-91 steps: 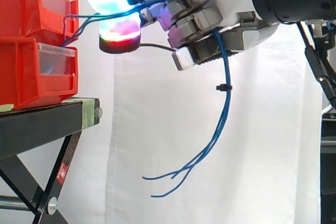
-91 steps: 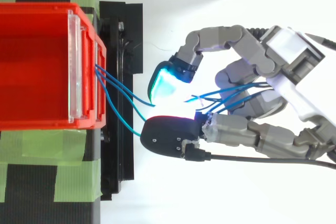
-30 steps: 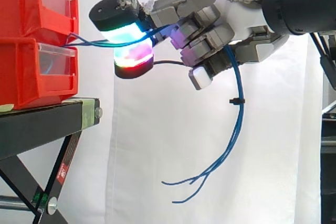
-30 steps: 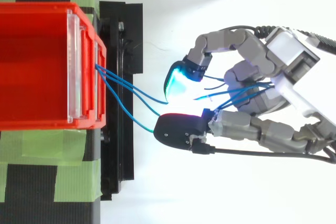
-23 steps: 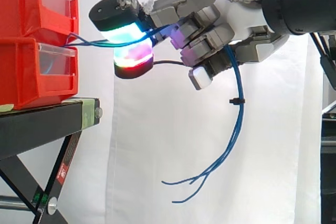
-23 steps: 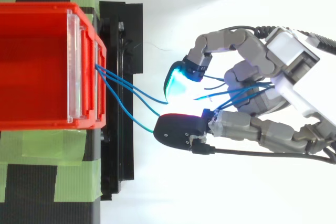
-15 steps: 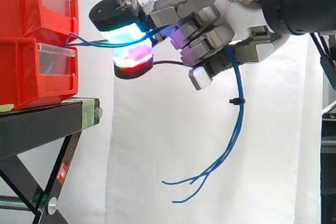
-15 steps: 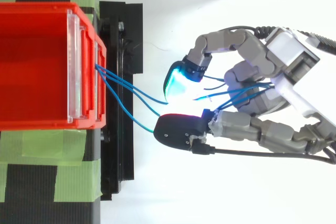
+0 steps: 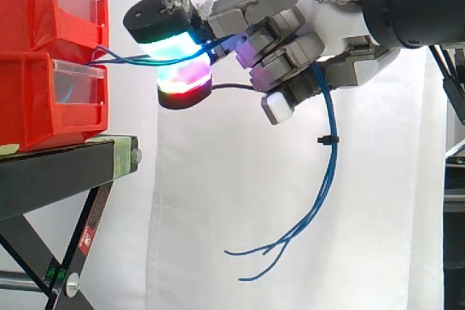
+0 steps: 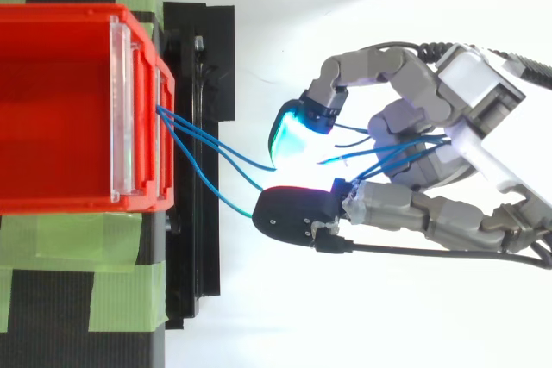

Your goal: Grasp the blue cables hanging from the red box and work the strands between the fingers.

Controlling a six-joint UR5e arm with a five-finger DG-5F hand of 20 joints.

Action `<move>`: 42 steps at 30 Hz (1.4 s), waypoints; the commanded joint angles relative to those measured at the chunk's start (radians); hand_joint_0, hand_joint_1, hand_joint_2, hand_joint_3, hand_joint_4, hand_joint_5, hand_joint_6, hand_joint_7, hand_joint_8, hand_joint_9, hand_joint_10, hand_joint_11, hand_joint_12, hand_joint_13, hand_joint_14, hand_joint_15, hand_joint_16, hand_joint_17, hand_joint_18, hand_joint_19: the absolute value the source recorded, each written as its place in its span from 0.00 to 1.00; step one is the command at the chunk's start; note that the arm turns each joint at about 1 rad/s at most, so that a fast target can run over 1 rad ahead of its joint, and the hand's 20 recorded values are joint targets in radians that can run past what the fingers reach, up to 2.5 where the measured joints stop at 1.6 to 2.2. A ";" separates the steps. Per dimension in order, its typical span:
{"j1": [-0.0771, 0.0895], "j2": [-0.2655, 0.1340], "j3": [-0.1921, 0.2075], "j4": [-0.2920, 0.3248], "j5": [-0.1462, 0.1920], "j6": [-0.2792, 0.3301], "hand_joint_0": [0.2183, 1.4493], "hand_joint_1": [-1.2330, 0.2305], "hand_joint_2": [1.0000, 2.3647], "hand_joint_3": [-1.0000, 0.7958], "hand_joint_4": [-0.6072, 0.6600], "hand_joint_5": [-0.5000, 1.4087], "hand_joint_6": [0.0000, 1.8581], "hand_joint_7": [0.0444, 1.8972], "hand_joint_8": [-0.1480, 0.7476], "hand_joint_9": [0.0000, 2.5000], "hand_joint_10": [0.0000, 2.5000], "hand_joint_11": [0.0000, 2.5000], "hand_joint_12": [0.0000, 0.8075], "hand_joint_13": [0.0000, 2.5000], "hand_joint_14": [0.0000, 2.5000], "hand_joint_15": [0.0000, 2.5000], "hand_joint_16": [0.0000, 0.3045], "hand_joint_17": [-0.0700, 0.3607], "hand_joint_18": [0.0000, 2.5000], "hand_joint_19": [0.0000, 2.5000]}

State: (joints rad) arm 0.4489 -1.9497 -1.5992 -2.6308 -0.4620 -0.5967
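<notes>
Several thin blue cables run from the front of the stacked red bins out to the right. My hand is shut on them: two glowing fingertips pinch the strands a short way from the bin, and the other fingers curl over them. Behind the fingers the cables hang down in a loose arc, bound by a small black tie, with free ends fanning out low.
The bins sit on a black stand with green tape on its top. A white curtain hangs behind. The arm enters from the right.
Since three seconds ago the hand has shifted right, away from the bin, drawing the strands straighter. Over the last second nothing has visibly moved.
</notes>
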 commanded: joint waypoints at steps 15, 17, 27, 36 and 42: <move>0.001 0.000 0.001 0.000 -0.001 0.000 0.67 0.32 0.09 0.63 0.65 0.29 0.71 0.56 0.66 0.71 1.00 1.00 0.85 0.82 1.00 0.72 0.78 0.58 1.00 0.29; 0.001 0.000 -0.001 0.000 0.000 0.000 0.67 0.32 0.09 0.63 0.65 0.29 0.71 0.56 0.66 0.71 1.00 1.00 0.85 0.82 1.00 0.72 0.78 0.58 1.00 0.29; 0.001 0.002 -0.001 0.000 -0.001 0.000 0.67 0.33 0.09 0.63 0.64 0.29 0.71 0.56 0.66 0.71 1.00 1.00 0.85 0.82 1.00 0.72 0.78 0.58 1.00 0.29; 0.001 0.000 0.001 0.000 -0.001 0.000 0.67 0.32 0.09 0.63 0.65 0.29 0.71 0.56 0.66 0.71 1.00 1.00 0.85 0.82 1.00 0.72 0.78 0.58 1.00 0.29; 0.001 0.000 -0.001 0.000 -0.001 0.000 0.67 0.32 0.09 0.63 0.65 0.29 0.71 0.56 0.66 0.71 1.00 1.00 0.85 0.82 1.00 0.72 0.78 0.58 1.00 0.29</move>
State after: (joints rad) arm 0.4494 -1.9496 -1.5994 -2.6308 -0.4632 -0.5967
